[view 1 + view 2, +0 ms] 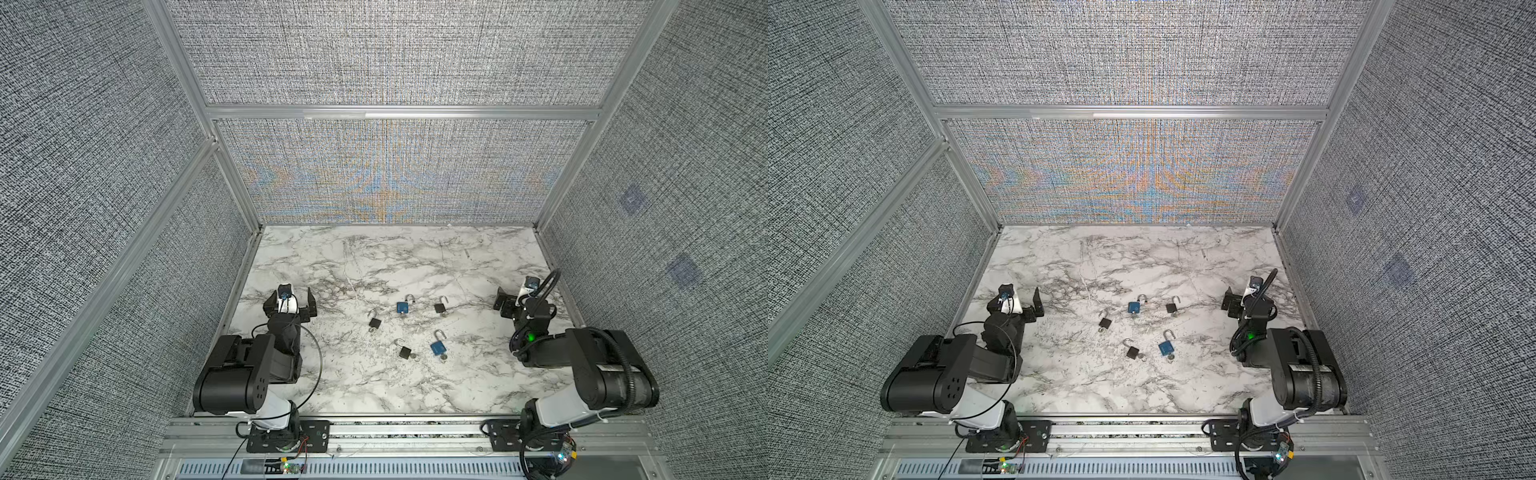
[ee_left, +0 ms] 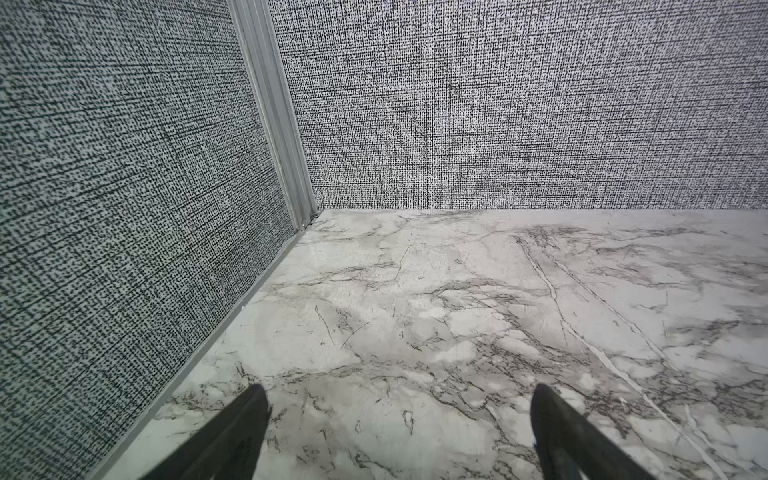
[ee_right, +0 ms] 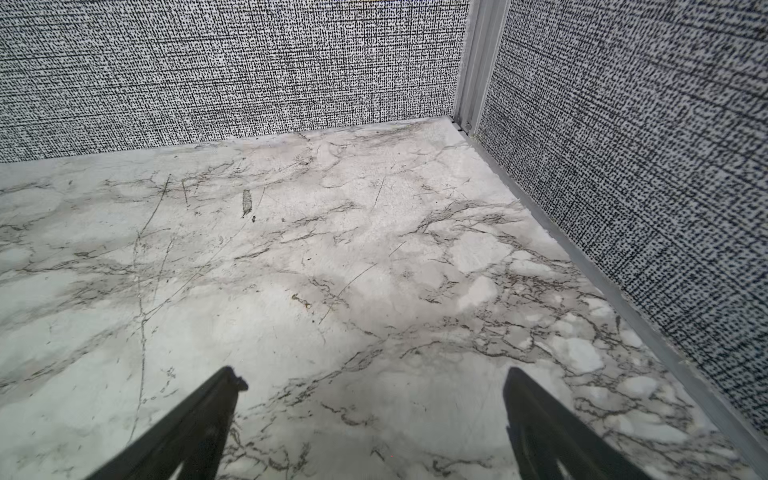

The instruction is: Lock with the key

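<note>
Several small padlocks lie with open shackles mid-table in both top views. Two are blue point(image 1: 402, 307) point(image 1: 436, 348) and three are black point(image 1: 374, 323) point(image 1: 439, 308) point(image 1: 404, 352). A small key point(image 1: 444, 356) sticks out of the nearer blue padlock's base; the others show similar silver bits at their bases. My left gripper point(image 1: 290, 297) point(image 2: 399, 390) stands open and empty near the left wall, well left of the padlocks. My right gripper point(image 1: 513, 291) point(image 3: 372, 374) stands open and empty near the right wall. Neither wrist view shows a padlock or key.
The marble table point(image 1: 374, 257) is boxed in by grey fabric walls with aluminium posts point(image 2: 282, 124) point(image 3: 473, 62) at the back corners. An aluminium rail point(image 1: 407, 428) carrying both arm bases runs along the front edge.
</note>
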Available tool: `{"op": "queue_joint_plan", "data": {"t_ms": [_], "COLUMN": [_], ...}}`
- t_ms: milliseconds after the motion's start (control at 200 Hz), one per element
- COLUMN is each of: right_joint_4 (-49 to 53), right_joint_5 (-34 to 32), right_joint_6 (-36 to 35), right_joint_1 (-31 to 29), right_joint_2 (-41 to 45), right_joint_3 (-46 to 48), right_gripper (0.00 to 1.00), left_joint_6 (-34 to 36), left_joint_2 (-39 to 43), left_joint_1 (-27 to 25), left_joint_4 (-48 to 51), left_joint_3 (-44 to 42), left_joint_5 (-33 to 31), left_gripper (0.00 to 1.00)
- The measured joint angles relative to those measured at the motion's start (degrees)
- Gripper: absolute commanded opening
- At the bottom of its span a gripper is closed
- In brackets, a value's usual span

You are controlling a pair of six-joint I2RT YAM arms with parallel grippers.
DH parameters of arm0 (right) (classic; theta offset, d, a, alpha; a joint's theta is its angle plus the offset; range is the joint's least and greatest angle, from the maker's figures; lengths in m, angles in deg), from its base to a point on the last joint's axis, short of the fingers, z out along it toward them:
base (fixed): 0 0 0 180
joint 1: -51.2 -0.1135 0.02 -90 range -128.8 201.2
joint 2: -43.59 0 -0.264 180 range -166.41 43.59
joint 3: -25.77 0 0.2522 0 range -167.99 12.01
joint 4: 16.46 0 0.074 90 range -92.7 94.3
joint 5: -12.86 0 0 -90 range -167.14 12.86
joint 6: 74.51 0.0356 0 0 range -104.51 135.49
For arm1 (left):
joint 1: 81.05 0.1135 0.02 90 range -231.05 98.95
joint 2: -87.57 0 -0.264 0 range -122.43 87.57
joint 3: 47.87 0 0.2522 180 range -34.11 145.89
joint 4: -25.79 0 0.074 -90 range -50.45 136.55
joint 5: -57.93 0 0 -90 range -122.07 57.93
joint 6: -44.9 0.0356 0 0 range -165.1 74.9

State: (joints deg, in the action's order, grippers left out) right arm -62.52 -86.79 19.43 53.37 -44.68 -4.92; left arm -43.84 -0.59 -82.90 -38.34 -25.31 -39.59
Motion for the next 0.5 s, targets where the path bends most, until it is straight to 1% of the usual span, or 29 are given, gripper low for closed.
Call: {"op": "queue_joint_plan", "data": {"t_ms": [500], "right_joint_4": [0.0], "right_joint_5": [-0.2], "right_joint_6": [0.0], "right_joint_1": [-0.3], "right_joint_2": [0.0], "right_joint_3": [0.0], "right_gripper": [0.99], "left_joint_6": [0.0], "left_joint_2": [0.0], "left_joint_1": [0.0], "left_joint_4": [0.0], "left_joint_3": [0.0], "left_joint_5": [0.0], "left_gripper": [0.99]}}
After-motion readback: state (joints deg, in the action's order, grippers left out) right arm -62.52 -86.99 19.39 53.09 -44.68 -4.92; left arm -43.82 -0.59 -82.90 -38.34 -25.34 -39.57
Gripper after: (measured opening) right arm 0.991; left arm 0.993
